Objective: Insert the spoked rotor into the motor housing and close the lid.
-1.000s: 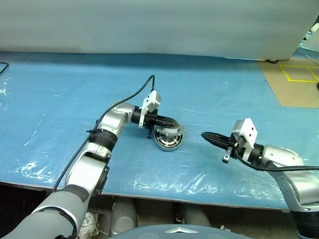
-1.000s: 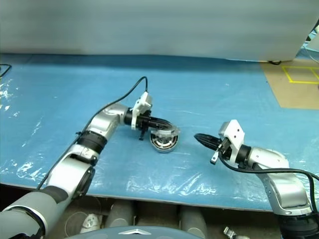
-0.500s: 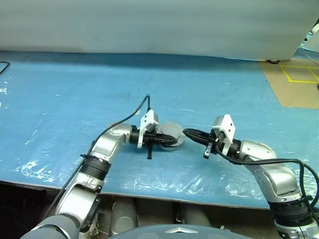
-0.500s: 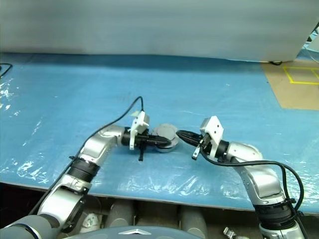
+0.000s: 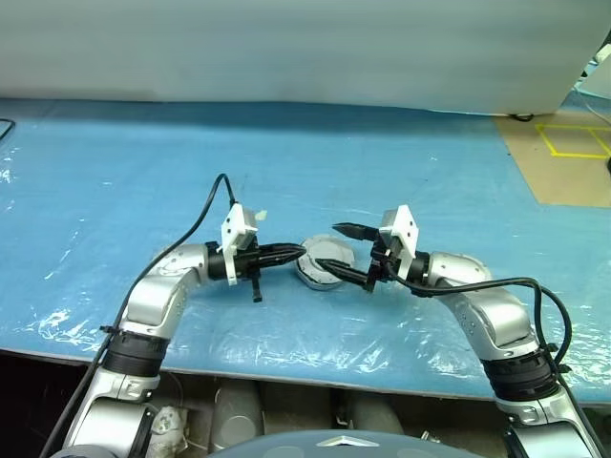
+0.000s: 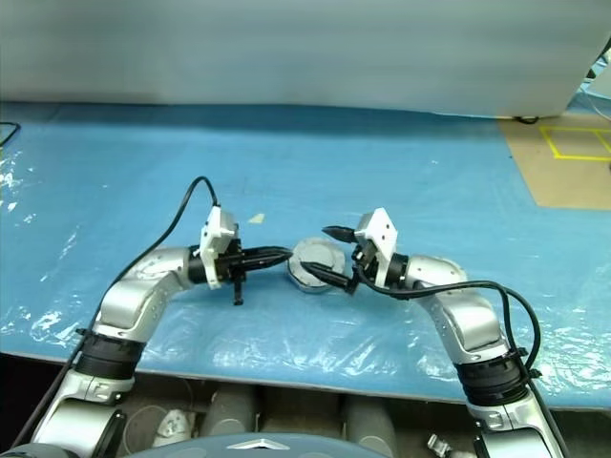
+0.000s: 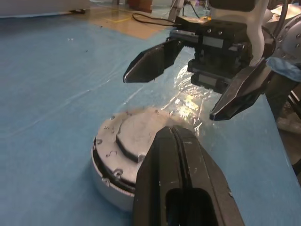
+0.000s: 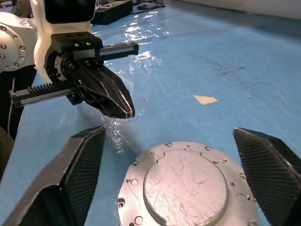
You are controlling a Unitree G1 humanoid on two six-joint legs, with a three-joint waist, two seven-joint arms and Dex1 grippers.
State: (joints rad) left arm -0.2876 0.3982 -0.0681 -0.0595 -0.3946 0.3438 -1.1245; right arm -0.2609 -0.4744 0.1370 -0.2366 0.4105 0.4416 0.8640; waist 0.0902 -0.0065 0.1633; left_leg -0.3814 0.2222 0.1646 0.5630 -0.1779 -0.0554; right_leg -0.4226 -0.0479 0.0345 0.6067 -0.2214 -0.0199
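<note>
Two grippers face each other across the motor housing (image 5: 323, 263), which sits on the blue plastic-covered table (image 5: 134, 172) with the lid (image 8: 186, 181) on, smooth grey face up. Your left gripper (image 5: 299, 252) has its fingers pressed together, tip just beside the housing's rim on its side; in the left wrist view the tip overlaps the lid's edge, contact unclear. Your right gripper (image 5: 349, 253) is spread wide, one finger (image 8: 268, 172) on each side of the housing, neither visibly touching it.

Surface: the blue sheet is wrinkled and glossy around the housing. A small pale scrap (image 6: 257, 218) lies beyond the left gripper. Past both grippers the sheet runs open to a pale backdrop (image 5: 286, 48). Beyond the right gripper, far out, brown floor with yellow tape (image 5: 573, 141). The table's near edge runs behind both grippers' wrists, close to the elbows.
</note>
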